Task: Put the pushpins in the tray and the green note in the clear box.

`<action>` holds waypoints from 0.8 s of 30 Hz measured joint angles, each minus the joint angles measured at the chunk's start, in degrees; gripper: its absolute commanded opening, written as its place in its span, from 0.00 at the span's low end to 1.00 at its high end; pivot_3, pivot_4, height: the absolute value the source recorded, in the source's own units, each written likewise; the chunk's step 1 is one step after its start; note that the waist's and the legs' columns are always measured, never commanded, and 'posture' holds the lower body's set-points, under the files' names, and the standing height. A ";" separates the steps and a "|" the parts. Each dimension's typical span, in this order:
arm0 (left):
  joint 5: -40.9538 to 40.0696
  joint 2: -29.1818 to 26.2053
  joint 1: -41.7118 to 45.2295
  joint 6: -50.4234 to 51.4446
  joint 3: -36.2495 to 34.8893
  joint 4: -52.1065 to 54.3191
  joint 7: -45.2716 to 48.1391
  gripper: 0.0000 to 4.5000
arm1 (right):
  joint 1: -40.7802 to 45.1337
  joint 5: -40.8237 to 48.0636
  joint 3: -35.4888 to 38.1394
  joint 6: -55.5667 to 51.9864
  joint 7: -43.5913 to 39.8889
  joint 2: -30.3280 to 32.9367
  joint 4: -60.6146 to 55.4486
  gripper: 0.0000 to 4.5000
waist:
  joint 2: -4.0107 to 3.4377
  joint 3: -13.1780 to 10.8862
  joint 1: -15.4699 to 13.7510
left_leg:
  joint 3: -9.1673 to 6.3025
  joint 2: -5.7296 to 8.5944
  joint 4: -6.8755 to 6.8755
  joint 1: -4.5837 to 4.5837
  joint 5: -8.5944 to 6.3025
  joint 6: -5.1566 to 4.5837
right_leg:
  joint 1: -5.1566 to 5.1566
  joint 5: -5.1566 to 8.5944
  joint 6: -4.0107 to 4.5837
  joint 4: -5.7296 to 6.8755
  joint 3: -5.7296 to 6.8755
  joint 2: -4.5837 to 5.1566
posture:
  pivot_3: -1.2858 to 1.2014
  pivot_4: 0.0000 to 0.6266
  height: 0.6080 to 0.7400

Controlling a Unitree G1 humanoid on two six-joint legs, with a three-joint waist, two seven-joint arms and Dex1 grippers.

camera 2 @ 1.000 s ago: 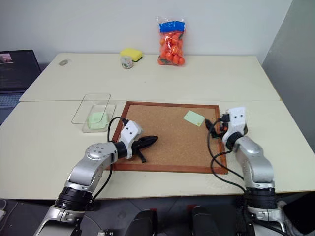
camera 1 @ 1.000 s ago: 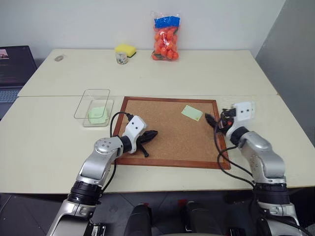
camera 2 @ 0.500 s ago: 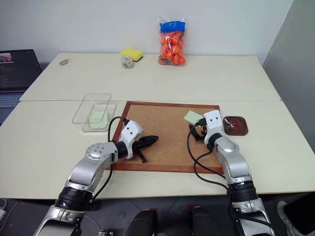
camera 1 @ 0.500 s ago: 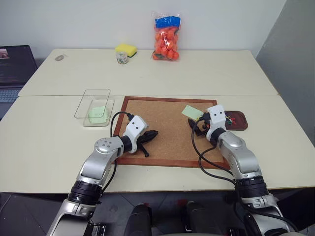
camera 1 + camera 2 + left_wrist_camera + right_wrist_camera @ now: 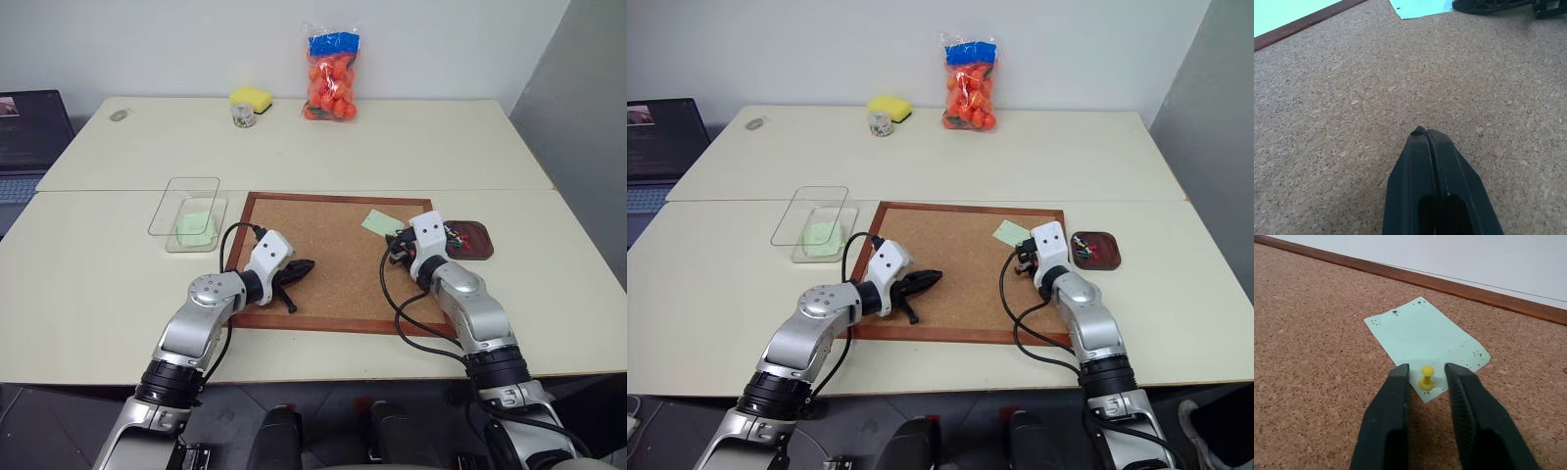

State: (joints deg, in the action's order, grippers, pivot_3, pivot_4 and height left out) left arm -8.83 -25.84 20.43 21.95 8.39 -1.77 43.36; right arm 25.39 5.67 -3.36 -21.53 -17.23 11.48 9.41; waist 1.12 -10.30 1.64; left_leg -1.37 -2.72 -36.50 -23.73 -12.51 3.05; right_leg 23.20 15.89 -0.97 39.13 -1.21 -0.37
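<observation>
1. Looking down over the two joined tables, the corkboard point(image 5: 338, 262) lies flat on the near one, with both arms reaching over it.
2. The right gripper point(image 5: 1425, 377) is low at the near corner of the green note point(image 5: 1422, 335), its two black fingers point(image 5: 1388, 421) on either side of a yellow pushpin point(image 5: 1426, 377) that stands stuck in that corner. There's a small gap on each side of the pin, so the fingers are nearly closed around it but not squeezing it as far as I can see.
3. That note sits on the cork near the board's far right corner, and it's got little dark pinholes at its other corners.
4. The left gripper point(image 5: 1425, 134) is clenched tight with nothing between the fingers, tip hanging just above bare cork near the board's left side.
5. The tray point(image 5: 478, 246) sits on the table just off the board's right edge, with a few coloured pushpins point(image 5: 457, 236) in it, red and green ones at least.
6. The clear box point(image 5: 192, 219) is on the table left of the board, and a pale green slip point(image 5: 195, 228) lies in it.
7. At the far edge of the back table there's a yellow sponge point(image 5: 250, 98), a small jar point(image 5: 242, 116) right by it and a bag of orange balls point(image 5: 331, 76). A laptop point(image 5: 29, 137) is at the far left.
</observation>
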 measured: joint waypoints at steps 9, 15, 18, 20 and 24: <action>0.00 -0.02 -0.02 0.02 -0.04 0.04 0.00 0.00 | -0.02 -0.02 0.09 -0.08 -0.05 -0.04 -0.31 0.00 | 0.00 0.00 0.01 | 0.00 0.00 0.00 0.00 0.00 0.00 | 0.00 0.00 0.00 0.00 0.00 0.00 | 0.52 0.24 1.00; 0.01 -0.38 -0.16 0.07 -0.05 0.40 0.03 0.00 | -0.37 0.16 0.26 -0.94 -0.07 -0.03 -5.08 0.00 | -0.01 0.00 0.01 | 0.00 0.00 0.01 -0.02 0.00 0.00 | 0.03 0.00 0.00 0.00 -0.01 0.00 | 0.52 0.24 1.00; 0.02 -0.37 -0.13 0.06 0.01 0.26 -0.05 0.00 | 0.61 0.26 0.80 0.45 0.06 -0.40 -8.97 0.00 | 0.00 0.00 0.01 | -0.02 -0.01 0.00 -0.01 0.00 0.00 | 0.01 0.00 -0.01 0.00 0.01 0.00 | 0.52 0.24 1.00; 0.01 -0.36 -0.09 0.01 0.09 0.25 -0.02 0.00 | 0.80 0.59 1.64 1.28 0.12 -0.64 -9.62 0.00 | 0.01 0.01 0.02 | -0.01 0.00 0.00 -0.01 0.00 0.00 | 0.00 0.00 -0.01 0.00 0.01 0.00 | 0.52 0.24 1.00; 0.01 -0.36 -0.09 -0.02 0.09 0.23 0.00 0.00 | 0.75 1.44 2.12 1.29 -0.12 -0.73 -9.64 0.00 | 0.01 0.01 0.01 | 0.00 0.00 0.00 -0.01 0.00 0.00 | 0.00 0.00 0.00 0.00 0.00 0.00 | 0.52 0.24 1.00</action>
State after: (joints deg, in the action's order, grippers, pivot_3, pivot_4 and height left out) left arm -8.82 -26.21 20.35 21.93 8.48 -1.54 43.36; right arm 26.13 7.11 -1.24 -20.25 -17.35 10.75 -0.23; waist 1.13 -10.29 1.65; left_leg -1.38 -2.73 -36.50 -23.74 -12.51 3.05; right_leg 23.20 15.89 -0.97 39.12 -1.21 -0.37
